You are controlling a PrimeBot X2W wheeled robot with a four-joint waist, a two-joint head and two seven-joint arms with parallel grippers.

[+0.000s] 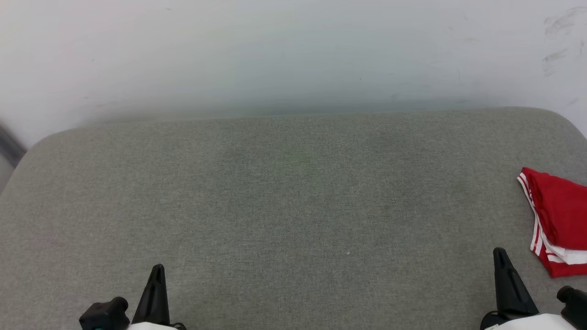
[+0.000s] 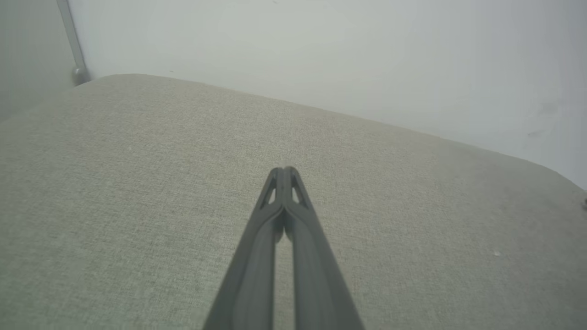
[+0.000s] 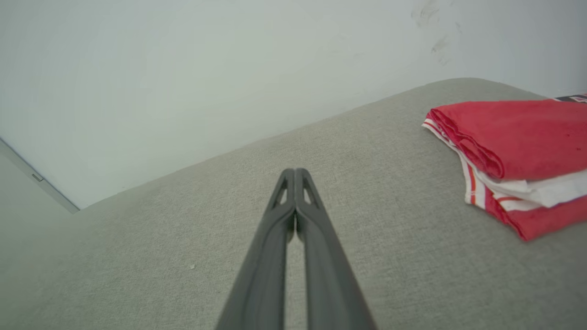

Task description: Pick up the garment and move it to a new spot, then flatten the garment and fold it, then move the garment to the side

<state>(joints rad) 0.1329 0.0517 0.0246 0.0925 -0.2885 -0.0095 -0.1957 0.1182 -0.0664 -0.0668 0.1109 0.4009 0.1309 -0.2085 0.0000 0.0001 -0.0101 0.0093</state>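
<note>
The garment is a red shirt with white striped trim, folded into a compact stack at the right edge of the grey cushioned surface. The right wrist view shows the garment up and to the right of my fingers. My right gripper is shut with nothing in it, a short way left of the garment's near corner; its tips press together. My left gripper rests near the front left, also shut and empty, fingertips meeting above bare fabric.
A pale wall rises directly behind the cushioned surface. The surface's rounded corners show at the far left and far right. A grey rail runs down the wall at the left.
</note>
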